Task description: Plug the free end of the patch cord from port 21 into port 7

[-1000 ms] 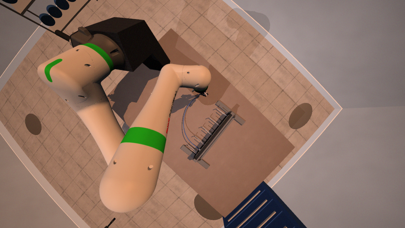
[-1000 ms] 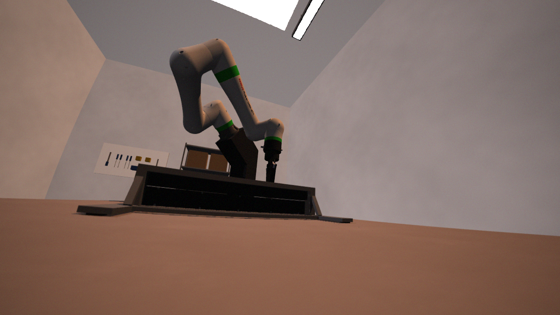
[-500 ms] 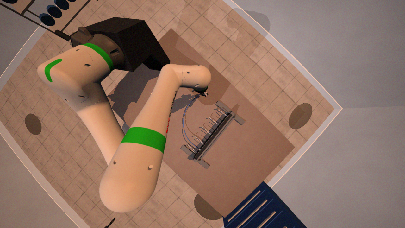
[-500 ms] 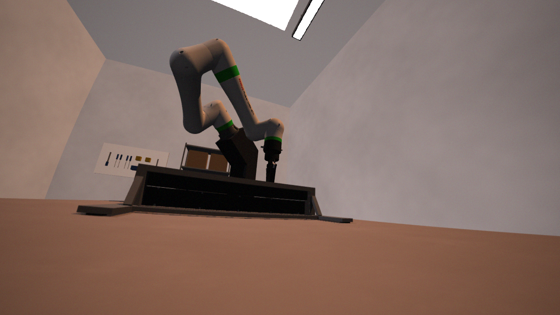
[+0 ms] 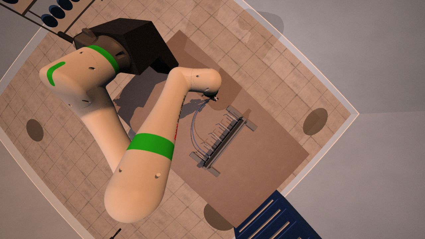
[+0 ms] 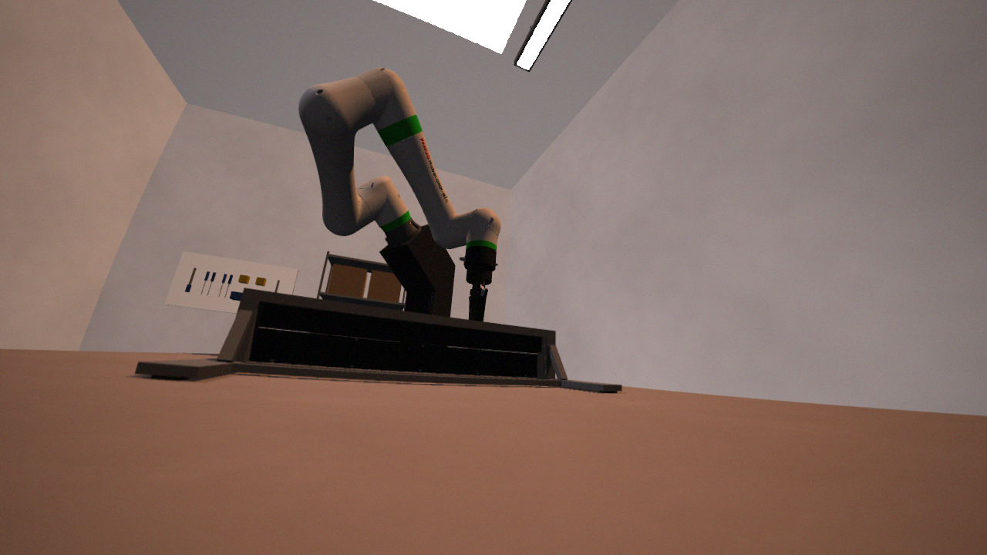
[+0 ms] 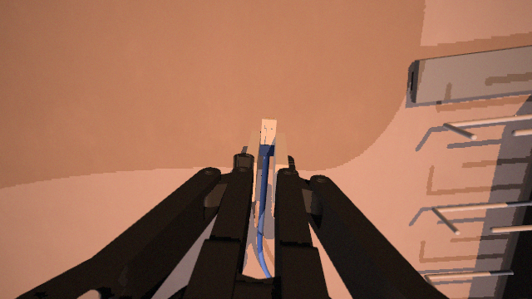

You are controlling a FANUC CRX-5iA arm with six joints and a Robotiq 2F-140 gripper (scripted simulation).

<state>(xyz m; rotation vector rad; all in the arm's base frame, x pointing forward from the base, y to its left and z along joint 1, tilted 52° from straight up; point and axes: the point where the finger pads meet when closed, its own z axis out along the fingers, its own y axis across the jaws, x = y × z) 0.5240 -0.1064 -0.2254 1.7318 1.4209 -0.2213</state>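
Note:
My gripper [image 7: 267, 146] is shut on the pale plug [image 7: 265, 130] at the free end of the blue patch cord [image 7: 262, 216]; the plug tip sticks out past the fingertips, above the table. From above, the gripper [image 5: 214, 98] is held off the rack's far end, and the cord [image 5: 193, 127] curves back to the rack [image 5: 223, 139] near its other end. In the low view the gripper [image 6: 477, 304] hangs behind the rack [image 6: 386, 338] near its right end. The port numbers are not readable.
Thin metal cable bars [image 7: 461, 130] and a grey rack foot [image 7: 470, 79] lie to the right of my fingers. The robot base [image 5: 130, 44] stands at the table's back. A blue bin [image 5: 276, 219] sits off the table's near corner.

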